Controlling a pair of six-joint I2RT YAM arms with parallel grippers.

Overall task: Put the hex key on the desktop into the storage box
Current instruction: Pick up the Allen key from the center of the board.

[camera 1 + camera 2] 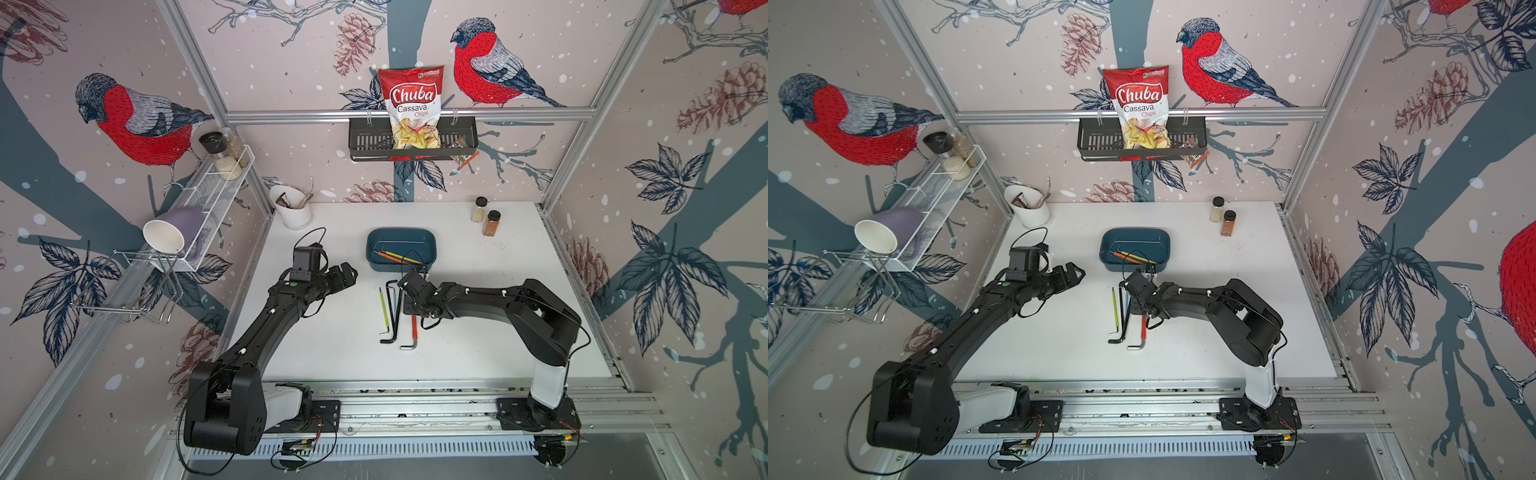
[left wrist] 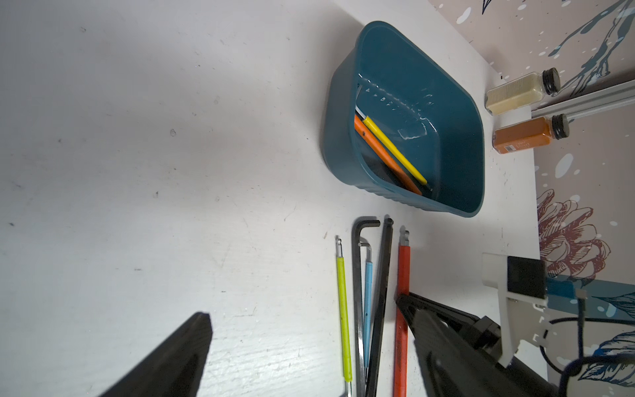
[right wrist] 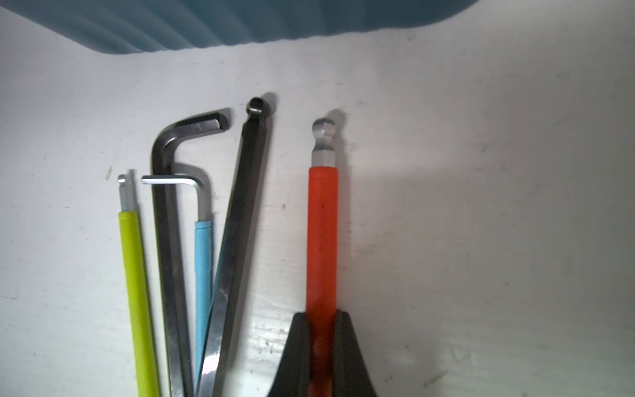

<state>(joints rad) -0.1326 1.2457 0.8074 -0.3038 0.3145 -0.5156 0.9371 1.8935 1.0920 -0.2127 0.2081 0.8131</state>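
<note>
Several hex keys lie side by side on the white desktop (image 1: 478, 332), just in front of the teal storage box (image 1: 390, 266). My right gripper (image 3: 322, 330) is shut on the red-sleeved hex key (image 3: 321, 240), which lies flat on the table with its ball end towards the box (image 3: 240, 27). Beside it lie a green-sleeved key (image 3: 134, 275), a blue-sleeved key (image 3: 203, 268) and two black ones (image 3: 165, 240). An orange key (image 2: 385, 154) and a yellow key (image 2: 395, 151) lie inside the box (image 2: 335, 144). My left gripper (image 1: 347, 274) hangs open to the left of the keys, holding nothing.
Two spice jars (image 1: 481, 209) (image 1: 492, 223) stand at the back right of the table. A white utensil pot (image 1: 293, 212) is at the back left. A black wall basket (image 1: 365, 141) holds a chips bag. A white wire rack (image 1: 208, 199) with a mug lines the left wall.
</note>
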